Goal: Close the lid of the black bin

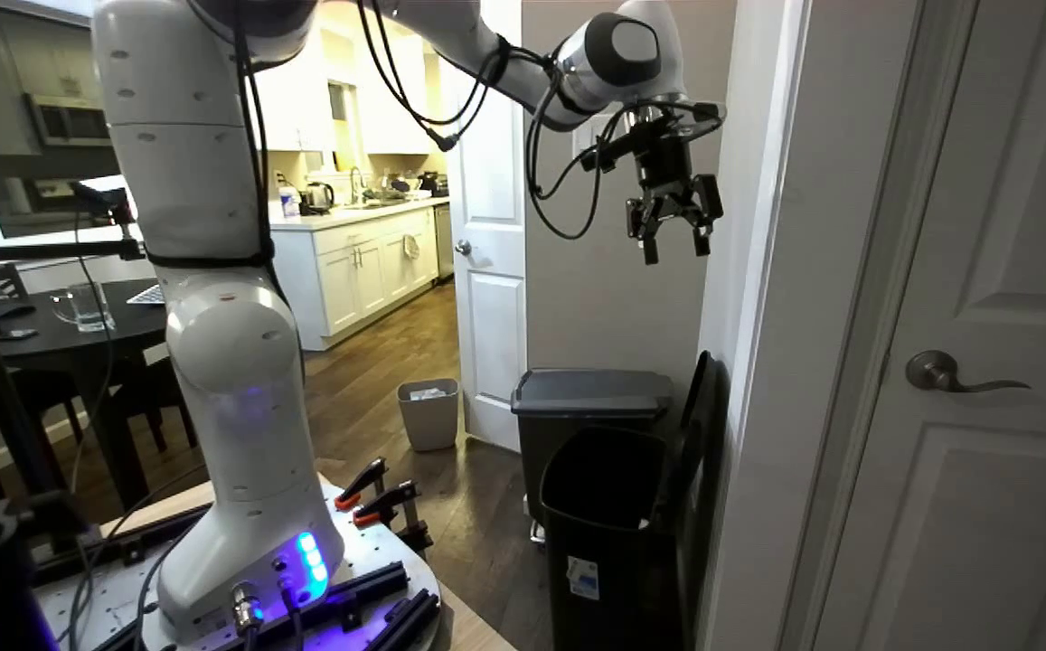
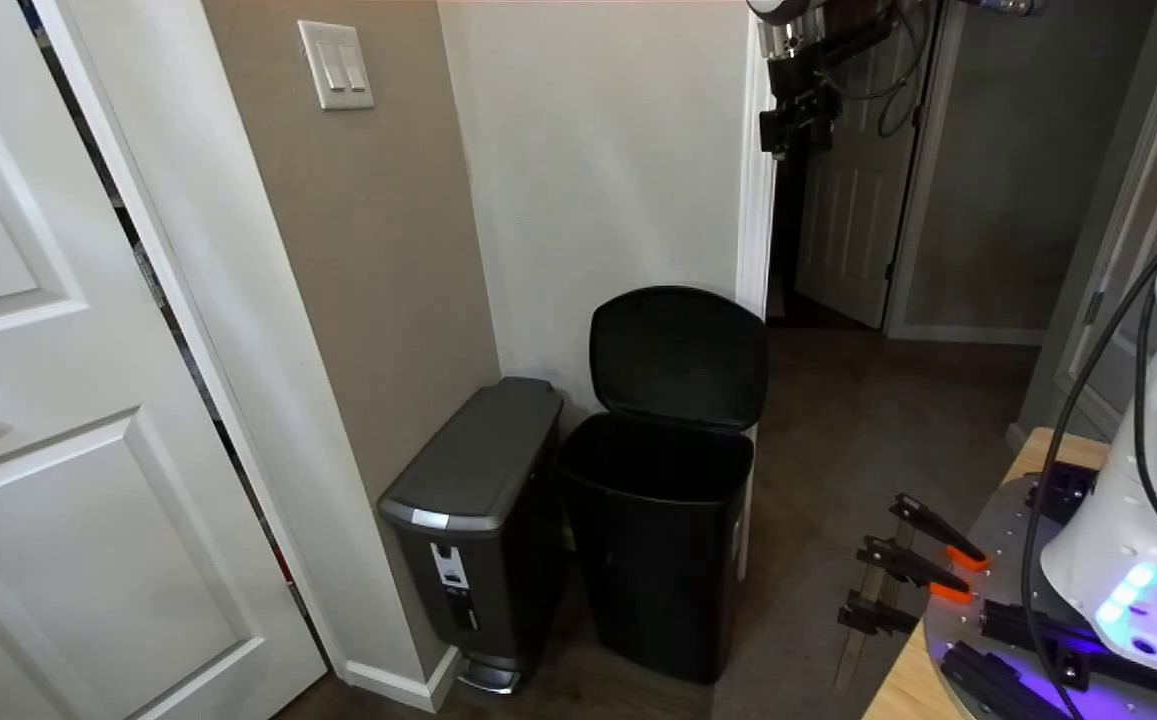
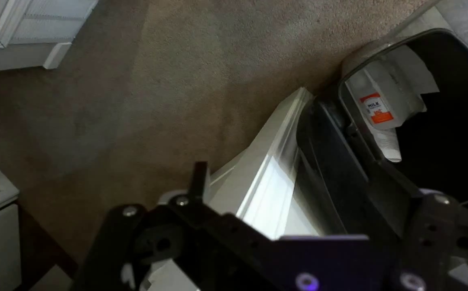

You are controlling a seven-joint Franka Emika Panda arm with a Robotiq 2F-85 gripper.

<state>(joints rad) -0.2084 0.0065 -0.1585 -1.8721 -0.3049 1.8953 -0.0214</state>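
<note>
The black bin stands on the floor and also shows in an exterior view. Its lid is raised nearly upright at the wall side, seen from its inner face in an exterior view. In the wrist view the bin is open, and the lid is seen edge-on beside it. My gripper is high above the bin and lid, apart from both. It also shows in an exterior view. In the wrist view the gripper has its fingers spread with nothing between them.
A closed grey-lidded bin stands beside the black bin. A small pale bin stands by the door. The wall and white trim are close behind the lid. A milk container lies inside the black bin. Clamps stick out from the robot's table.
</note>
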